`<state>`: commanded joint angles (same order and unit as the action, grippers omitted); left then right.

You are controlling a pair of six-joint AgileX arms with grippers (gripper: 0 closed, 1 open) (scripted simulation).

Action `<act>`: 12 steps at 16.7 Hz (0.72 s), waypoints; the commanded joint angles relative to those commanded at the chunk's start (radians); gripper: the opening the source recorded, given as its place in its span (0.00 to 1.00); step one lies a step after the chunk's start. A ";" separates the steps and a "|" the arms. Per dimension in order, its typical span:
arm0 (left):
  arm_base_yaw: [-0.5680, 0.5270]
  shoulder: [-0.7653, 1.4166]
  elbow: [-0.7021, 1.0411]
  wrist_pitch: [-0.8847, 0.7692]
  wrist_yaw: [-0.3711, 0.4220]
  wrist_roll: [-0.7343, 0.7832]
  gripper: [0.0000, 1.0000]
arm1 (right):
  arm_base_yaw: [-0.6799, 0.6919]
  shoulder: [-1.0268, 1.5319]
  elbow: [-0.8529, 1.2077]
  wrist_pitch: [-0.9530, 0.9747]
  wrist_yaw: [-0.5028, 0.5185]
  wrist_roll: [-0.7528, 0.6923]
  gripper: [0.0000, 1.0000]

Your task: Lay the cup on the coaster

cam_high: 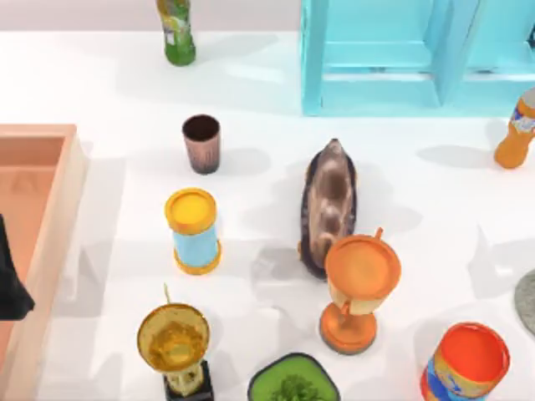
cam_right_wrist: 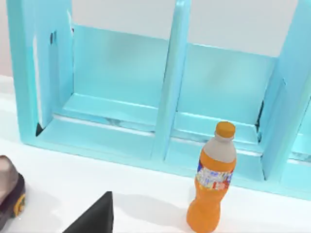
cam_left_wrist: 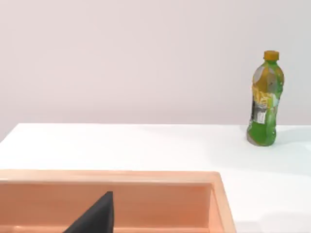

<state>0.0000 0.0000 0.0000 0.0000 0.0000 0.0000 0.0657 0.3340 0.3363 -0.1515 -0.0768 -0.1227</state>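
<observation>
Left pincer [cam_left_wrist: 95,218]: held over the wooden tray at the desk's left; whether it was open or closed could not be told.
Right pincer [cam_right_wrist: 95,217]: held near the blue rack and the orange bottle; its state could not be told either.
Desk [cam_high: 125,83]: white, crowded with objects.
Blue rack [cam_high: 376,92]: set at the far edge, right of centre.
Wooden tray [cam_high: 71,192]: placed along the left edge.
Brown elongated object [cam_high: 330,205]: laid near the middle.
Orange trophy [cam_high: 359,276]: stood just in front of the brown object.
Gold trophy [cam_high: 174,338]: stood at the near edge, left of the green-filled bowl [cam_high: 292,386].
Orange-topped can [cam_high: 466,361]: placed at the near right.
Yellow-topped blue cylinder [cam_high: 193,230]: stood in front of the cup.
Green bottle [cam_high: 176,32]: stood far back.
Orange bottle [cam_high: 516,132]: stood at the right edge.
Cup [cam_high: 201,144]: stood upright on the desk, left of centre, untouched.
Coaster [cam_high: 527,301]: cut off by the right edge, well apart from the cup.
</observation>
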 joint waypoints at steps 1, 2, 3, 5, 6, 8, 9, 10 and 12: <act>0.000 0.000 0.000 0.000 0.000 0.000 1.00 | 0.015 0.079 0.079 -0.035 -0.018 -0.029 1.00; 0.000 0.000 0.000 0.000 0.000 0.000 1.00 | 0.032 0.164 0.164 -0.074 -0.037 -0.059 1.00; 0.000 0.000 0.000 0.000 0.000 0.000 1.00 | 0.049 0.253 0.254 -0.114 -0.058 -0.092 1.00; 0.000 0.000 0.000 0.000 0.000 0.000 1.00 | 0.085 0.446 0.447 -0.200 -0.101 -0.161 1.00; 0.000 0.000 0.000 0.000 0.000 0.000 1.00 | 0.104 0.548 0.549 -0.246 -0.124 -0.197 1.00; 0.000 0.000 0.000 0.000 0.000 0.000 1.00 | 0.143 0.760 0.761 -0.340 -0.172 -0.272 1.00; 0.000 0.000 0.000 0.000 0.000 0.000 1.00 | 0.162 0.869 0.870 -0.389 -0.196 -0.310 1.00; 0.000 0.000 0.000 0.000 0.000 0.000 1.00 | 0.182 0.978 0.979 -0.437 -0.220 -0.349 1.00; 0.000 0.000 0.000 0.000 0.000 0.000 1.00 | 0.222 1.197 1.198 -0.534 -0.268 -0.425 1.00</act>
<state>0.0000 0.0000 0.0000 0.0000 0.0000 0.0000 0.2877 1.5308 1.5342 -0.6858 -0.3453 -0.5479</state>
